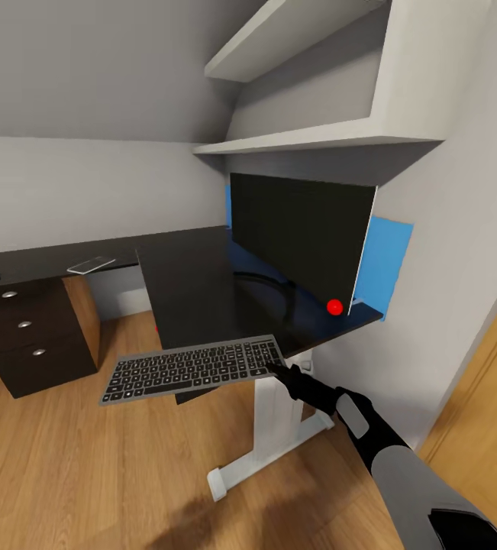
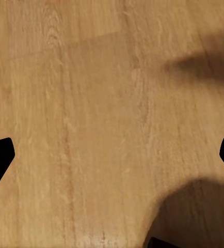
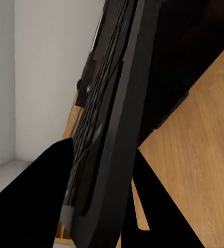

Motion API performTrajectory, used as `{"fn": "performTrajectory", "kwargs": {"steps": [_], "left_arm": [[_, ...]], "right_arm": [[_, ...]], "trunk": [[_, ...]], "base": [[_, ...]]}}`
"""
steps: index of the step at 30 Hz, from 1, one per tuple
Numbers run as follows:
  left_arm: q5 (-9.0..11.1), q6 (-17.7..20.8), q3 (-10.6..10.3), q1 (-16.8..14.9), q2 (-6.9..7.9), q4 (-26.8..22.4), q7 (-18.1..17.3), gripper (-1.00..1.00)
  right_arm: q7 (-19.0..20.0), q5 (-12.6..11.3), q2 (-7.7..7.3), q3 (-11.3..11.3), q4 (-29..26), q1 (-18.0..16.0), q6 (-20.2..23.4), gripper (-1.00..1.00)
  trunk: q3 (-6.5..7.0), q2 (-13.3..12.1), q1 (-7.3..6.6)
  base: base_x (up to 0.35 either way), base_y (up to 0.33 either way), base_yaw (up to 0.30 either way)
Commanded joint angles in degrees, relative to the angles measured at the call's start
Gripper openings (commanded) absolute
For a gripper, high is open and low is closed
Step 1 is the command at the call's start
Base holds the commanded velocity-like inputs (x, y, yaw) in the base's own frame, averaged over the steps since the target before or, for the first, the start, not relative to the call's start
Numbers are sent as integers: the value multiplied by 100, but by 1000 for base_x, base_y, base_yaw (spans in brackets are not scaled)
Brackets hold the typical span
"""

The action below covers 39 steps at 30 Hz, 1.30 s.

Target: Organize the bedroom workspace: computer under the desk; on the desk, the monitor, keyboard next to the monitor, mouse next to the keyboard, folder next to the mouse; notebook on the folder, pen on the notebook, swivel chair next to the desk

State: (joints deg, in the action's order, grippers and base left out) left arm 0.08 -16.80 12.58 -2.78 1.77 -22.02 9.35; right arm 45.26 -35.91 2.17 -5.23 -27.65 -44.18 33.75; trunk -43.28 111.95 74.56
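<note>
My right gripper point(image 1: 277, 367) is shut on the right end of the grey keyboard point(image 1: 193, 369) and holds it level in the air, just in front of the near edge of the glossy black desk point(image 1: 195, 283). The right wrist view shows the keyboard point(image 3: 109, 129) edge-on, clamped between the two black fingers point(image 3: 34, 201). On the desk's right part stands the monitor point(image 1: 298, 237), black screen facing me, red dot at its lower right corner. In the left wrist view my left gripper point(image 2: 112, 157) hangs open over bare wooden floor.
Black drawers point(image 1: 23, 332) with silver knobs sit under the desk's left wing, where a small flat grey object point(image 1: 90, 265) lies. The white desk leg point(image 1: 267, 428) stands below the keyboard. White shelves point(image 1: 317, 137) hang above the monitor. A wooden door point(image 1: 481, 397) is at the right.
</note>
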Motion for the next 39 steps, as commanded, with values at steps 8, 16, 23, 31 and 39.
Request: {"fn": "performTrajectory", "kwargs": {"steps": [8,16,23,31,39], "left_arm": [[1,-17,8,-4,-1,5,5,100],[1,0,0,-4,-1,11,5,100],[1,1,-3,-4,-1,14,5,100],[1,2,-1,-4,-8,14,3,100],[1,-14,-1,-4,-43,14,3,100]], "right_arm": [[1,30,19,-11,12,-3,-14,-100],[-2,55,156,6,-4,12,-182,-100],[-58,192,648,353,-50,15,-1967,-100],[-728,152,783,642,-59,15,-3596,-100],[-928,-872,783,648,-47,15,-4118,-100]], "trunk": [[139,-320,-177],[282,-641,-353],[300,-681,-375],[300,-681,-375],[300,-681,-375]], "base": [[0,0,0],[0,0,0],[0,0,0],[0,0,0],[0,0,0]]}}
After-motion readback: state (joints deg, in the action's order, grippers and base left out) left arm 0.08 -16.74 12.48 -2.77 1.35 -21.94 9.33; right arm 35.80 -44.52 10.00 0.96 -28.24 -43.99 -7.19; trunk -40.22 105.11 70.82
